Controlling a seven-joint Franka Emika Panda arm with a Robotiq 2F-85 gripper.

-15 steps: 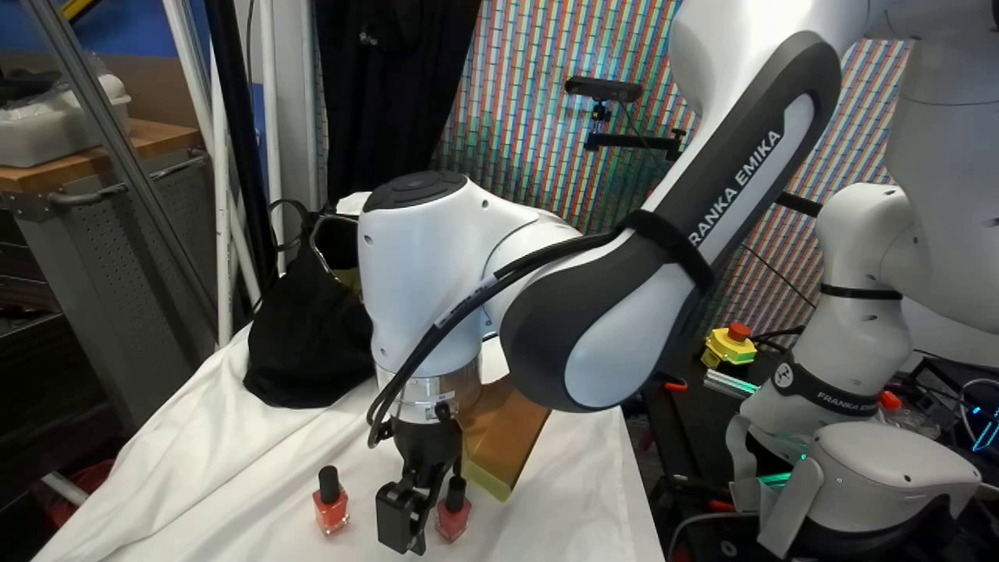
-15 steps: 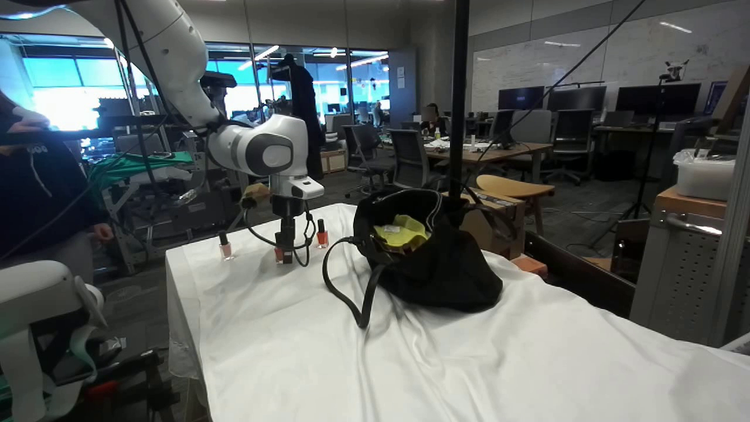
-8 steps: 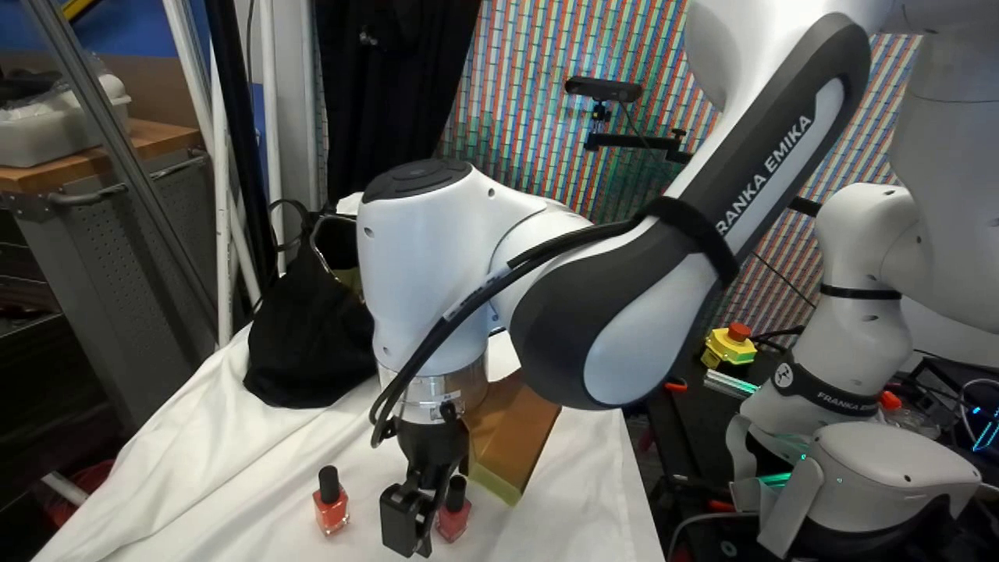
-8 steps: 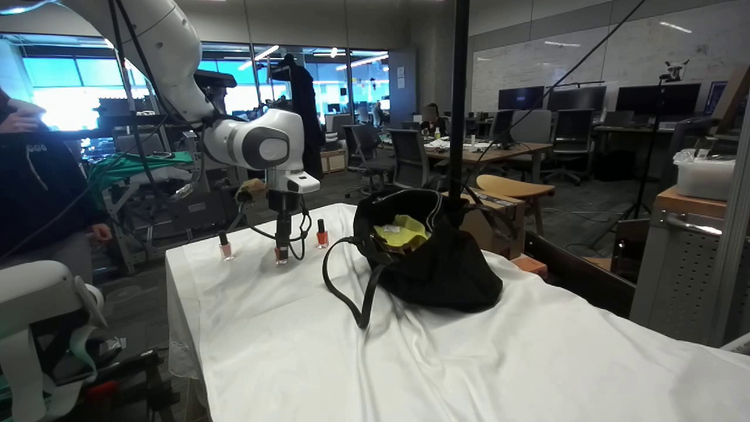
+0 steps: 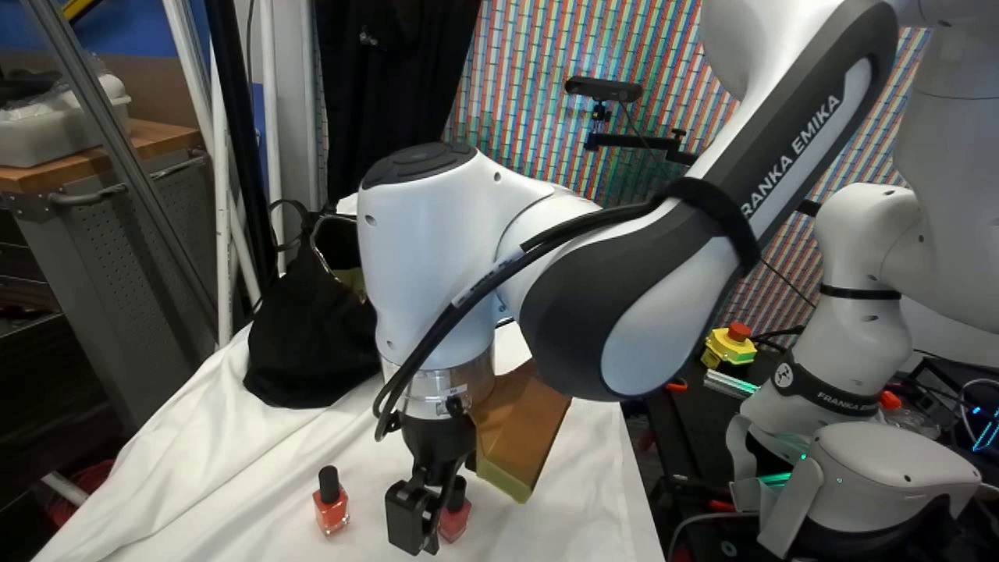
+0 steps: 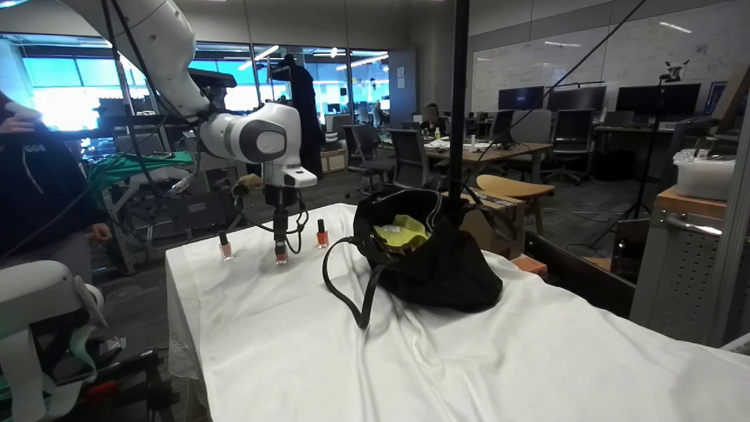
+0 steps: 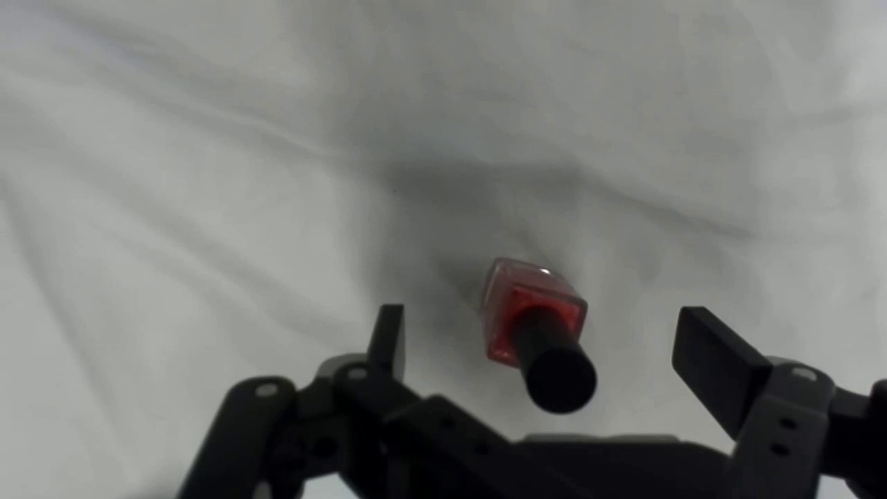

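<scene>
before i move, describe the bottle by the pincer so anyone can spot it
Find the white cloth under the black bag. On it stands a black-capped red bottle. Unlike the pale bottle and the coral bottle, it shows framed by the open pincer.

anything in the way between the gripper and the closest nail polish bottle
Nothing visible: in the wrist view, the nail polish bottle shows between the jaws of the open gripper, with only white cloth in the gaps.

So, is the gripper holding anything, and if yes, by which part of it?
Nothing is held: in the wrist view the gripper stands open, with a gap on each side of the nail polish bottle.
</scene>
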